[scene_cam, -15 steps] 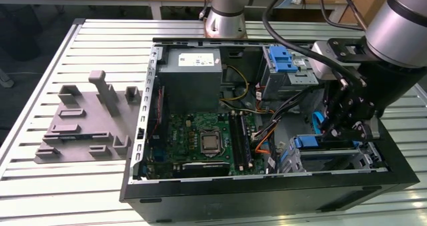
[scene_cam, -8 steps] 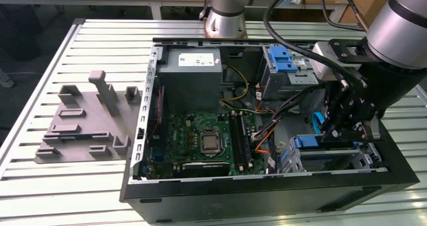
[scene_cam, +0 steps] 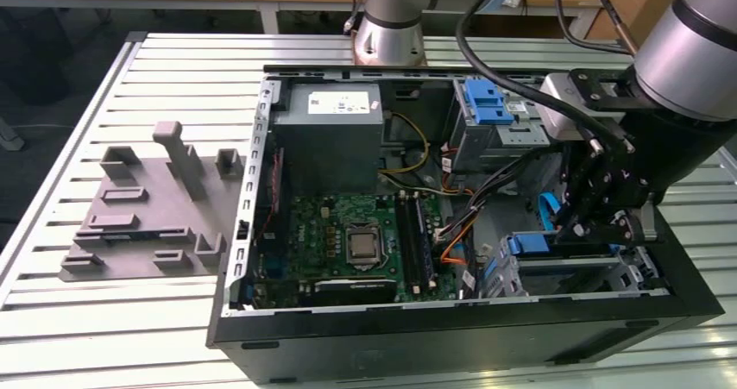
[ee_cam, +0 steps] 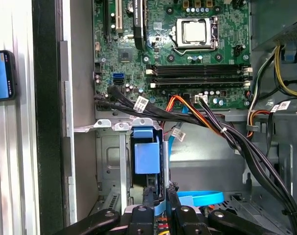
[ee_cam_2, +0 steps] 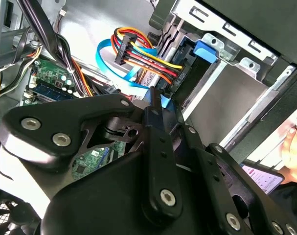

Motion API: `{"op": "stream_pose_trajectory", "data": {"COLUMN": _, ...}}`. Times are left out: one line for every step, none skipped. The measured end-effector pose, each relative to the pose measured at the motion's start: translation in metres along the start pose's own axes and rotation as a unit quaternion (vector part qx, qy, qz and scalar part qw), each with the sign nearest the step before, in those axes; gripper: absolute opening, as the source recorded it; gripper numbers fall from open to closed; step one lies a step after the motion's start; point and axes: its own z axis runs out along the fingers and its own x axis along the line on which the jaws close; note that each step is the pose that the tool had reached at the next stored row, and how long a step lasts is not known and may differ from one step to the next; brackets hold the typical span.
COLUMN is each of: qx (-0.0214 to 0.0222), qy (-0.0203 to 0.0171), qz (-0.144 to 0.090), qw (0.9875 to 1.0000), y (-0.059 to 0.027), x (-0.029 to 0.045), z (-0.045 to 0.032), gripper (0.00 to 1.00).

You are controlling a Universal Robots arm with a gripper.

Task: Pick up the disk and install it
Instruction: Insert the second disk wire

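Between the jaws, the disk (ee_cam: 147,157), edge-on inside the drive cage (ee_cam: 110,161); jaws part open around it

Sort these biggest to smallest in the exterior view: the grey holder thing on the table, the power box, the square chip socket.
1. Grey holder
2. Power box
3. Chip socket, clearly smallest

The first two differ clearly in size.

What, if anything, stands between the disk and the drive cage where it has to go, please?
Nothing visible does. In the first wrist view the disk already sits inside the metal cage, right at the gripper. The black cable bundle and the blue ribbon cable run outside the cage.
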Motion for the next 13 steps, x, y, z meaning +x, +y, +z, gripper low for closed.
{"op": "stream_pose_trajectory", "data": {"qx": 0.0000, "qy": -0.0001, "qz": 0.000, "qw": 1.0000, "y": -0.0001, "x": 0.0003, "z": 0.0002, "gripper": 0.25}}
{"op": "stream_pose_trajectory", "data": {"qx": 0.0000, "qy": -0.0002, "qz": 0.000, "qw": 1.0000, "y": -0.0002, "x": 0.0007, "z": 0.0004, "gripper": 0.25}}
{"op": "stream_pose_trajectory", "data": {"qx": 0.0000, "qy": -0.0002, "qz": 0.000, "qw": 1.0000, "y": -0.0002, "x": 0.0012, "z": 0.0006, "gripper": 0.25}}
{"op": "stream_pose_trajectory", "data": {"qx": 0.0000, "qy": -0.0002, "qz": 0.000, "qw": 1.0000, "y": -0.0002, "x": 0.0016, "z": 0.0008, "gripper": 0.25}}
{"op": "stream_pose_trajectory", "data": {"qx": 0.0000, "qy": -0.0001, "qz": 0.000, "qw": 1.0000, "y": -0.0002, "x": 0.0020, "z": 0.0008, "gripper": 0.25}}
{"op": "stream_pose_trajectory", "data": {"qx": 0.0000, "qy": -0.0002, "qz": 0.000, "qw": 1.0000, "y": -0.0003, "x": 0.0021, "z": 0.0009, "gripper": 0.25}}
{"op": "stream_pose_trajectory", "data": {"qx": 0.0000, "qy": -0.0002, "qz": 0.000, "qw": 1.0000, "y": -0.0002, "x": 0.0021, "z": 0.0009, "gripper": 0.25}}
{"op": "stream_pose_trajectory", "data": {"qx": 0.0000, "qy": -0.0001, "qz": 0.000, "qw": 1.0000, "y": -0.0003, "x": 0.0022, "z": 0.0008, "gripper": 0.25}}
{"op": "stream_pose_trajectory", "data": {"qx": 0.0000, "qy": -0.0002, "qz": 0.000, "qw": 1.0000, "y": -0.0002, "x": 0.0022, "z": 0.0009, "gripper": 0.25}}
{"op": "stream_pose_trajectory", "data": {"qx": 0.0000, "qy": -0.0002, "qz": 0.000, "qw": 1.0000, "y": -0.0003, "x": 0.0023, "z": 0.0009, "gripper": 0.25}}
{"op": "stream_pose_trajectory", "data": {"qx": 0.0000, "qy": -0.0002, "qz": 0.000, "qw": 1.0000, "y": -0.0003, "x": 0.0023, "z": 0.0009, "gripper": 0.25}}
{"op": "stream_pose_trajectory", "data": {"qx": 0.0000, "qy": -0.0002, "qz": 0.000, "qw": 1.0000, "y": -0.0003, "x": 0.0023, "z": 0.0009, "gripper": 0.25}}
{"op": "stream_pose_trajectory", "data": {"qx": 0.0000, "qy": -0.0002, "qz": 0.000, "qw": 1.0000, "y": -0.0003, "x": 0.0023, "z": 0.0009, "gripper": 0.25}}
